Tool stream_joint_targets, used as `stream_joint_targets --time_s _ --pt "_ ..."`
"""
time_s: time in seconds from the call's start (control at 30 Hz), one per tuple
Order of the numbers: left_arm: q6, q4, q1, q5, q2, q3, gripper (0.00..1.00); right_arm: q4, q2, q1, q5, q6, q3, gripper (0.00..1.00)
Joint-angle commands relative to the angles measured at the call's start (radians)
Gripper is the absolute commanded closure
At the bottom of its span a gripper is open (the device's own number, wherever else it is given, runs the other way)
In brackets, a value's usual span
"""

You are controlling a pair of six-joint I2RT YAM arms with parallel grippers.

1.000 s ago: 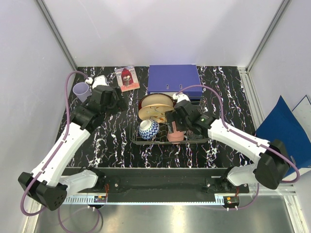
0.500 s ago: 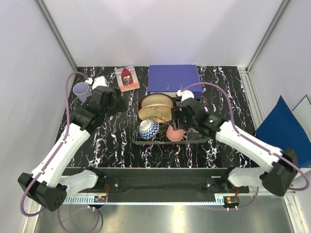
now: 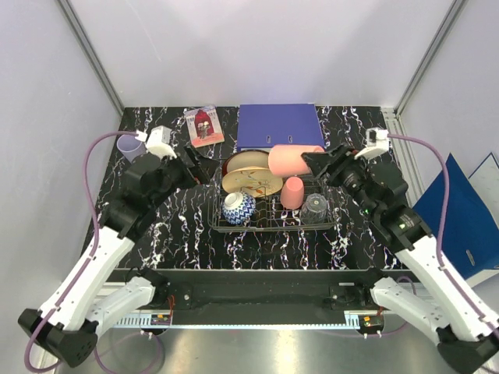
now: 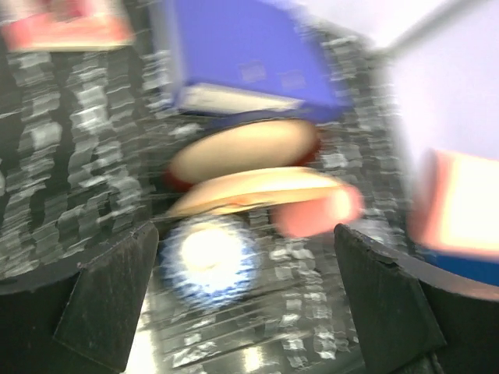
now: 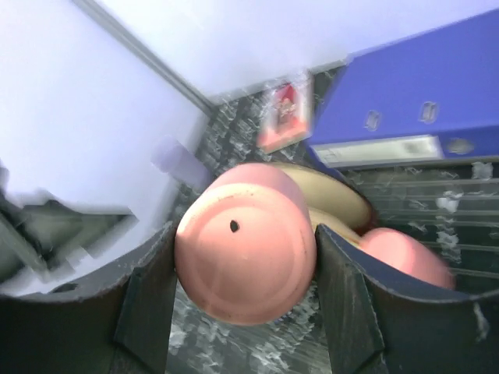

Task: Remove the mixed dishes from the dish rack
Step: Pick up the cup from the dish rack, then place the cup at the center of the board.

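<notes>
Jaws of the right arm pinch a pink cup (image 3: 295, 159) that lies sideways, lifted above the dish rack (image 3: 265, 226). In the rack are a second pink cup (image 3: 291, 192), a clear glass (image 3: 315, 206), a blue-white bowl (image 3: 238, 208) and a cream plate (image 3: 251, 184). Left jaws are spread wide, empty, over the bench (image 3: 179, 226) beside the rack's left end.

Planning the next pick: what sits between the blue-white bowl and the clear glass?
A pink cup stands there in the dish rack, between blue-white bowl and clear glass; the top view shows it.
</notes>
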Motion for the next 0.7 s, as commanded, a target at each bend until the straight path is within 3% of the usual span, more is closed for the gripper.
stream_joint_targets --time_s 0.0,0.03,0.07,0.13,0.37,0.67 --pt "-0.096 0.422 0.002 0.278 -0.086 -0.079 0.01 0.493 -0.015 -0.229 -0.447 0.428 -0.196 1.0" --pt "-0.136 0.47 0.007 0.308 -0.091 -0.106 0.01 0.691 0.026 -0.259 -0.5 0.501 -0.23 1.0" --pt "-0.157 0.511 0.008 0.372 -0.091 -0.117 0.01 0.792 0.054 -0.274 -0.543 0.609 -0.276 1.0" --pt "-0.214 0.614 0.01 0.425 -0.077 -0.137 0.01 0.984 0.132 -0.277 -0.603 0.662 -0.29 1.0" --pt "-0.337 0.841 0.01 0.556 0.007 -0.175 0.11 1.029 0.206 -0.273 -0.648 0.67 -0.258 1.0" --pt "-0.398 0.929 0.004 0.58 0.107 -0.179 0.14 1.031 0.25 -0.237 -0.668 0.627 -0.235 1.0"
